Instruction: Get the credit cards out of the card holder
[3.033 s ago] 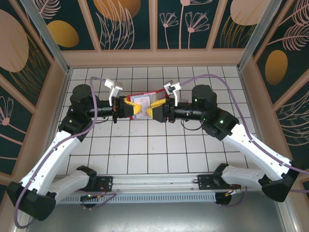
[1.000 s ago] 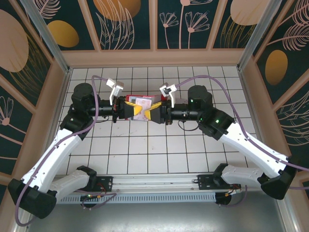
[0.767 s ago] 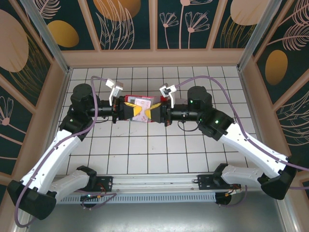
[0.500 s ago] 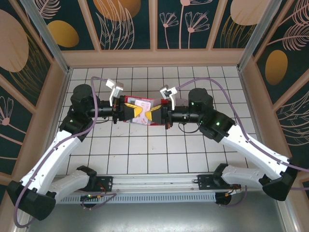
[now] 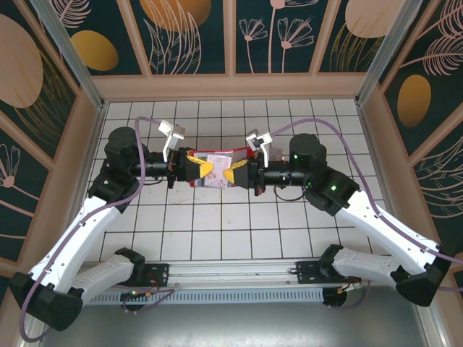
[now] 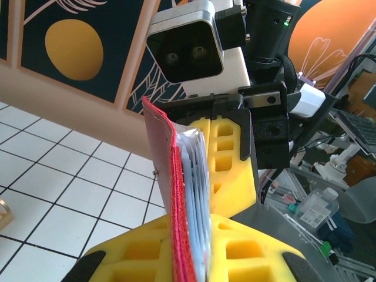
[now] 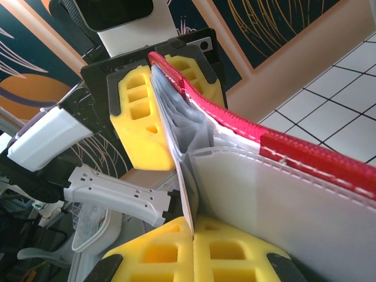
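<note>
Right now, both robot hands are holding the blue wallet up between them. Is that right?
Not quite. The wallet is red, not blue, as the top external view shows. The rest is right: the left gripper and the right gripper both pinch it, one from each side, and hold it up between them.

Worktop (image 5: pixel 217 224): white square tiles, dark grout lines. Dark patterned walls with pale wooden frames (image 5: pixel 92 144) on left, far and right sides. Near edge: metal rail (image 5: pixel 231 271), both arm bases (image 5: pixel 130 264) bolted there. Left wrist view: sliver of copper-coloured object (image 6: pixel 3 212) lying on tile at frame edge.
</note>
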Robot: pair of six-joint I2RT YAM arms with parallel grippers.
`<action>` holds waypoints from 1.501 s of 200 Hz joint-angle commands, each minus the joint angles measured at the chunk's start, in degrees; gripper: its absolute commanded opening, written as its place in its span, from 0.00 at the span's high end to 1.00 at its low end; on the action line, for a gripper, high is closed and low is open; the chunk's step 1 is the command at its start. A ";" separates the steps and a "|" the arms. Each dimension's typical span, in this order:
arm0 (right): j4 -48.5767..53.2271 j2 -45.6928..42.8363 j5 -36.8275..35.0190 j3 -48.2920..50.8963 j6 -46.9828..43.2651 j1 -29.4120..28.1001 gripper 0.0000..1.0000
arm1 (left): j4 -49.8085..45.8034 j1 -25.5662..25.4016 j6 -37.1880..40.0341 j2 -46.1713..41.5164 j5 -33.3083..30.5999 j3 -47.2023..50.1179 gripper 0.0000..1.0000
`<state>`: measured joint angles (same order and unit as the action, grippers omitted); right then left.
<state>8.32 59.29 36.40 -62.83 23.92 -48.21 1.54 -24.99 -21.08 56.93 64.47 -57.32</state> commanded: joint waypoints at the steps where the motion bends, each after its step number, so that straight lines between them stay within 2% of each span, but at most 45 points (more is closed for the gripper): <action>1: -0.21 -2.71 1.26 0.40 -0.72 1.41 0.97 | 1.76 0.38 1.30 -1.03 1.96 -0.67 0.96; 14: -0.56 -2.99 1.92 0.68 -0.56 1.84 0.93 | 1.88 0.38 1.27 -1.11 2.09 -0.69 1.00; 27: -1.93 -3.19 3.25 1.10 0.00 1.93 0.76 | 2.01 0.40 1.18 -1.05 1.51 -0.75 1.00; 34: -3.39 -3.42 4.09 1.65 0.54 1.97 0.72 | 2.06 0.38 1.15 -0.90 1.26 -0.76 1.00; 95: -15.17 -1.90 7.18 5.76 7.64 1.63 0.64 | 5.84 0.38 -2.10 0.36 0.93 0.38 1.00; 129: -15.57 -0.68 6.20 5.48 7.87 1.02 0.59 | 6.02 0.38 -2.22 0.47 0.82 0.70 1.00; 149: -11.51 -0.90 1.11 4.55 6.45 0.92 0.54 | 6.48 0.38 -2.45 0.33 1.26 0.90 1.00; 167: -8.86 -1.30 -2.33 3.86 5.56 1.02 0.54 | 6.85 0.39 -2.69 0.03 1.28 1.07 1.00; 197: -11.73 -1.48 -1.35 4.42 7.23 0.90 0.53 | 7.20 0.38 -2.62 0.22 1.12 1.25 1.00; 300: -10.59 -3.37 -2.63 5.82 8.06 0.70 0.54 | 10.87 0.39 -5.01 0.03 -0.56 2.68 1.00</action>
<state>-2.35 56.51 34.59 -57.71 31.05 -47.24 7.62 -24.34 -24.32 57.54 62.57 -56.16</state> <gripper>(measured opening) 0.458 0.116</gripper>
